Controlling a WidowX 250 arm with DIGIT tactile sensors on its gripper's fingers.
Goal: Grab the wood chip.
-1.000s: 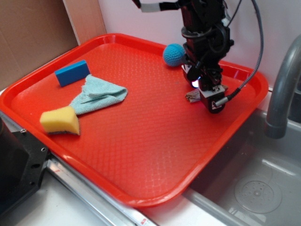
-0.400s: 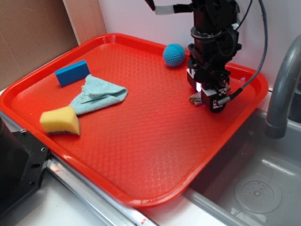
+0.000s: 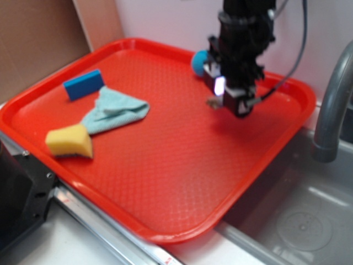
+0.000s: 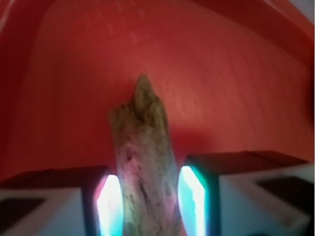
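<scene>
End effector [image 4: 150, 199] pinching wood chip [image 4: 143, 162], clear in wrist view, blurred from outside

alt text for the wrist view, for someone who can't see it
Close-up from the wrist camera: a rough brown wood chip is clamped between the gripper's two glowing pads, its jagged tip pointing away from the camera. Behind it is the blurred textured floor of a red tray.

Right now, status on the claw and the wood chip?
Claw shut on wood chip, chip sticking out past the fingers. Claw raised above red tray. Nothing in the way.
</scene>
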